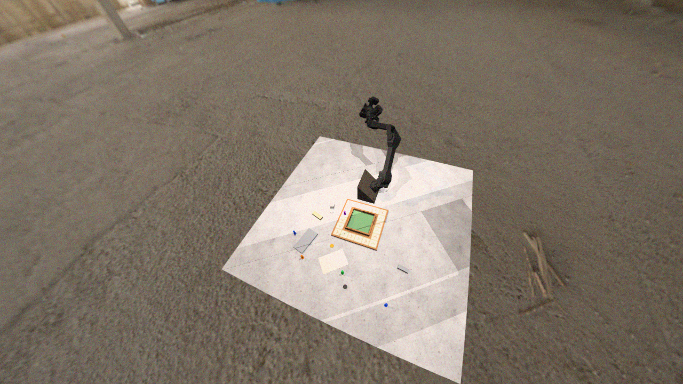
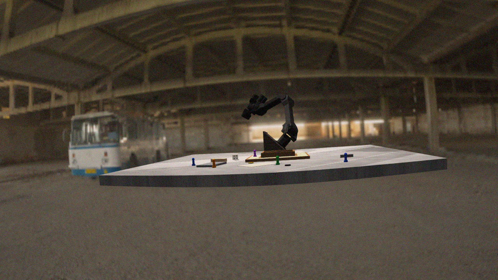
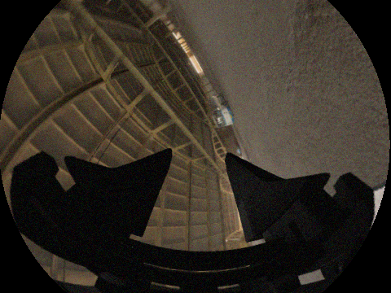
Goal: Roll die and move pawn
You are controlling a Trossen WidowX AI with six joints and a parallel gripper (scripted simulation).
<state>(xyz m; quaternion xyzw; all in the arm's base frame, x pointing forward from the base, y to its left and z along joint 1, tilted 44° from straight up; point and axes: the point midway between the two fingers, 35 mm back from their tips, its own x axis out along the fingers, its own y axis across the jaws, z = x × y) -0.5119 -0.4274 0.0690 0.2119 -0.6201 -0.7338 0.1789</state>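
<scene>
The white die (image 1: pixel 332 206) (image 2: pixel 235 157) sits on the table beside the board's left side; its top pips are too small to read. The board (image 1: pixel 354 244) (image 2: pixel 306 157) has a ring of pale squares around the green-floored dice tray (image 1: pixel 361 221) (image 2: pixel 277 153), which shows nothing in it. The purple pawn (image 1: pixel 344 213) (image 2: pixel 254 153) stands upright on the ring's left side. My gripper (image 3: pixel 199 155) (image 2: pixel 245 114) is high above the table, far from die and pawn. Its fingers are open, with nothing between them.
A dark wedge (image 1: pixel 366 187) stands behind the board. Around lie a yellow block (image 1: pixel 317 215), grey slab (image 1: pixel 305 240), cream card (image 1: pixel 333 261) and grey block (image 1: pixel 403 269). Blue (image 1: pixel 294 232), orange (image 1: pixel 301 256) and green (image 1: pixel 342 272) pawns stand left and in front.
</scene>
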